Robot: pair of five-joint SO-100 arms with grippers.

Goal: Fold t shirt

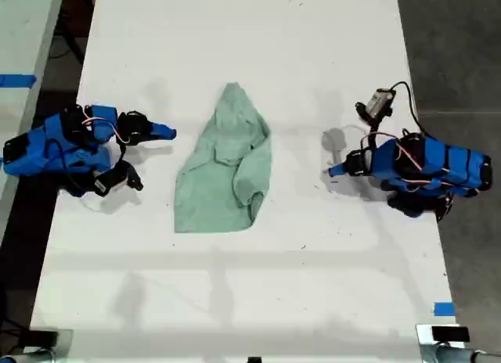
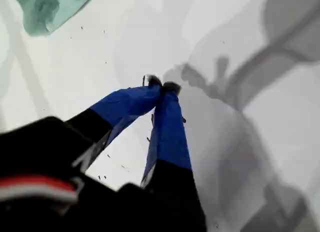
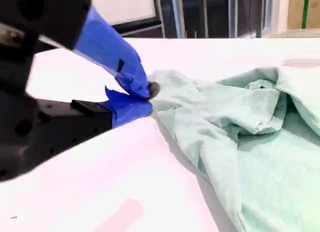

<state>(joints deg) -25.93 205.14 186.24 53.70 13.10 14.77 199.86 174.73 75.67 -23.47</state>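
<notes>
T shirt [image 1: 225, 171] lies rumpled on table [image 1: 258, 300]; my first gripper [image 2: 161, 85] closed, empty; my second gripper [image 3: 145, 97] closed beside it.

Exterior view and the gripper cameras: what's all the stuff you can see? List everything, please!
t shirt: one, pale mint green, rumpled, in the middle of the table.
table: one, white, under everything.
tape marks: two, blue; one at the table's edge, low on the exterior view's right, one at that view's left edge.
arms: two, blue and black; one at the exterior view's left of the shirt, one at its right.
my first gripper: one, blue, shut, over bare table.
my second gripper: one, blue, shut, beside the shirt's edge.
</notes>
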